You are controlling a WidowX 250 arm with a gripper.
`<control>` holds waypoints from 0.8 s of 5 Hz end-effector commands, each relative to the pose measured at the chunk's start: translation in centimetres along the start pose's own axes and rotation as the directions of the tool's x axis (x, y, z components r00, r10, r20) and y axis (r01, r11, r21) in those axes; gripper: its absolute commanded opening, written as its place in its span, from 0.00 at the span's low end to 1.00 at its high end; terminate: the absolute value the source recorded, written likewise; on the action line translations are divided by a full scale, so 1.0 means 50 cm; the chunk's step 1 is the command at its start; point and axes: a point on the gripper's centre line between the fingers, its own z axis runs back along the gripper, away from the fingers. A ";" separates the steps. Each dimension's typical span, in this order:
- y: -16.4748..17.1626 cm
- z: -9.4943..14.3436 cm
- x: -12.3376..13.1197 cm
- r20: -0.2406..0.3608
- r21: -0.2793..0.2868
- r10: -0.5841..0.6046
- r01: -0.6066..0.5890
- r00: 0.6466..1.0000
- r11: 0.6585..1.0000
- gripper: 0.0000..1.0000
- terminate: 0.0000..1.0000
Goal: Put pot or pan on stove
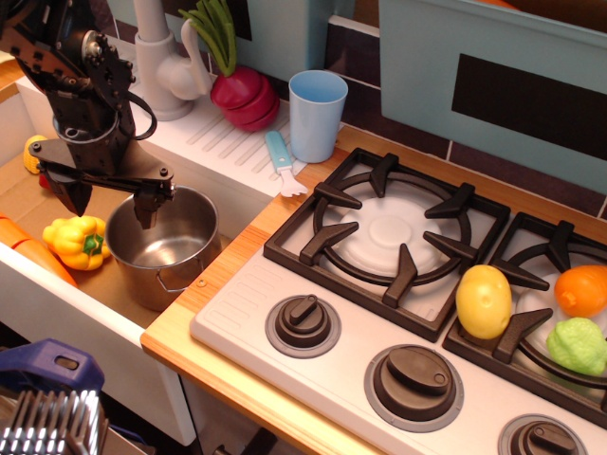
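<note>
I have the hand (107, 202) hanging over the sink (28, 142), its two black fingers spread apart: the right one dips just inside the near-left rim of the stainless-steel pot (163, 245), the left one sits outside the pot wall, so the rim lies between them, and I can't confirm either finger is touching metal. The pot stands upright in the sink, hard against the wooden counter edge, a wire loop handle showing on its right side, well short of the stove (285, 303). A yellow bell pepper (78, 241) lies just left of the pot. On the stove, the left burner grate (389, 237) is bare; the right one carries a yellow lemon (484, 301), an orange (582, 290) and a green lettuce-like toy (577, 345). A light-blue cup (317, 116) stands behind the stove, beside a radish toy (247, 95).
</note>
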 end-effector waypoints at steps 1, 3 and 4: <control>0.000 0.000 0.000 0.000 0.000 0.000 0.000 1.000 1.000 1.00 0.00; -0.008 -0.047 0.013 -0.058 -0.022 0.056 -0.058 0.997 0.998 1.00 0.00; -0.007 -0.064 0.006 -0.089 -0.050 0.067 -0.072 0.994 0.996 1.00 0.00</control>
